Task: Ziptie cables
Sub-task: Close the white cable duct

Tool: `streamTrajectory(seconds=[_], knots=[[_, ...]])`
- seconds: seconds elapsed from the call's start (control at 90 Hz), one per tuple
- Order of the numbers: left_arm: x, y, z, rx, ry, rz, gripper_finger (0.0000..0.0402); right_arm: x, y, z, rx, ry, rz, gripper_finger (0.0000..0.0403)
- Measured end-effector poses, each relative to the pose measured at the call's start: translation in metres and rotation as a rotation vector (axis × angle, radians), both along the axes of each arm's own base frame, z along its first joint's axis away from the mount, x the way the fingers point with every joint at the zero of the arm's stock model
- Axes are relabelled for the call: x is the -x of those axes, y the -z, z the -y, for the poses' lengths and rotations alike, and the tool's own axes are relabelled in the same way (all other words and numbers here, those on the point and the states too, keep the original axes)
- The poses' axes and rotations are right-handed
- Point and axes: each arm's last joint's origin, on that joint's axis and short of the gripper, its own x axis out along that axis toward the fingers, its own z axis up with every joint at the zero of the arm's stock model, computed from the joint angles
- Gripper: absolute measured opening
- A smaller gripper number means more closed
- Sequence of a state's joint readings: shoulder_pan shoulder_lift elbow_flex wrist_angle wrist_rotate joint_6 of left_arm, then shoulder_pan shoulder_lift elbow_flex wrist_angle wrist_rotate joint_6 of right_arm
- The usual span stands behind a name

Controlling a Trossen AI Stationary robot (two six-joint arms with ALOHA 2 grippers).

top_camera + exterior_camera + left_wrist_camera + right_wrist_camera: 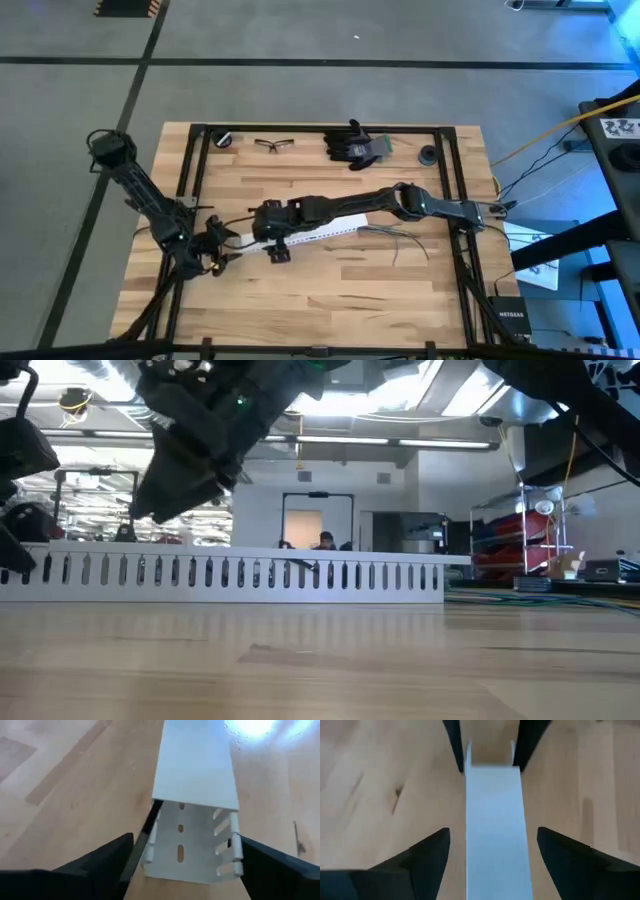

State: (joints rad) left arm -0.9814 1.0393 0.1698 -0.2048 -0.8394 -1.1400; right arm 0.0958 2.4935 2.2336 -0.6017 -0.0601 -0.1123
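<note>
Wooden butcher-block tabletop (330, 285) carries a long white slotted plastic duct (330, 229) at its middle. Left gripper (182, 857) straddles the duct's open end, fingers spread wide on either side. Right gripper (492, 847) hangs over the covered duct just beside it, fingers likewise wide, gripping nothing. Thin dark loose cables (400, 238) lie well apart, beyond the duct's other end, under the right arm.

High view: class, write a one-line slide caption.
Both arms meet over the white slotted duct on the wooden table, loose cables beside it; gloves and glasses lie behind.
</note>
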Motion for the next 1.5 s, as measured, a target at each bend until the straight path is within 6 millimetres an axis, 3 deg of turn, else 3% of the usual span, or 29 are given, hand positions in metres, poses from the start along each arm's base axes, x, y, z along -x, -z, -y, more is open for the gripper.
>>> streamTrajectory(seconds=[0.311, 0.522, 0.667, 0.778, 0.844, 0.978, 1.2, 1.389, 1.5], knots=[[0.005, 0.007, -0.004, -0.013, 0.000, 0.036, 0.0277, -0.012, 0.026, 0.006, -0.110, 0.066, 0.209, 0.0287], [0.004, 0.006, -0.003, -0.015, -0.009, 0.060, 0.0248, -0.018, 0.009, 0.008, -0.016, 0.096, 0.306, 0.0287], [0.004, 0.006, -0.003, -0.007, -0.014, 0.068, 0.0238, -0.006, -0.004, 0.014, 0.066, 0.027, 0.099, 0.0287], [0.004, 0.005, -0.002, -0.004, -0.016, 0.071, 0.0238, 0.009, -0.031, 0.026, 0.008, -0.011, -0.001, 0.0287], [0.004, 0.005, -0.003, -0.005, -0.016, 0.070, 0.0238, 0.014, -0.035, 0.033, -0.040, -0.028, -0.037, 0.0287], [0.004, 0.005, -0.003, -0.004, -0.016, 0.071, 0.0237, 0.018, -0.017, 0.040, -0.098, -0.030, -0.105, 0.0287], [0.004, 0.006, -0.003, -0.007, -0.016, 0.069, 0.0237, 0.020, 0.020, 0.028, -0.083, -0.041, -0.096, 0.0287], [0.004, 0.006, -0.003, -0.009, -0.018, 0.072, 0.0237, 0.022, 0.027, 0.022, -0.080, -0.043, -0.096, 0.0284], [0.004, 0.005, -0.003, -0.011, -0.018, 0.073, 0.0237, 0.022, 0.029, 0.022, -0.075, -0.040, -0.099, 0.0261]])
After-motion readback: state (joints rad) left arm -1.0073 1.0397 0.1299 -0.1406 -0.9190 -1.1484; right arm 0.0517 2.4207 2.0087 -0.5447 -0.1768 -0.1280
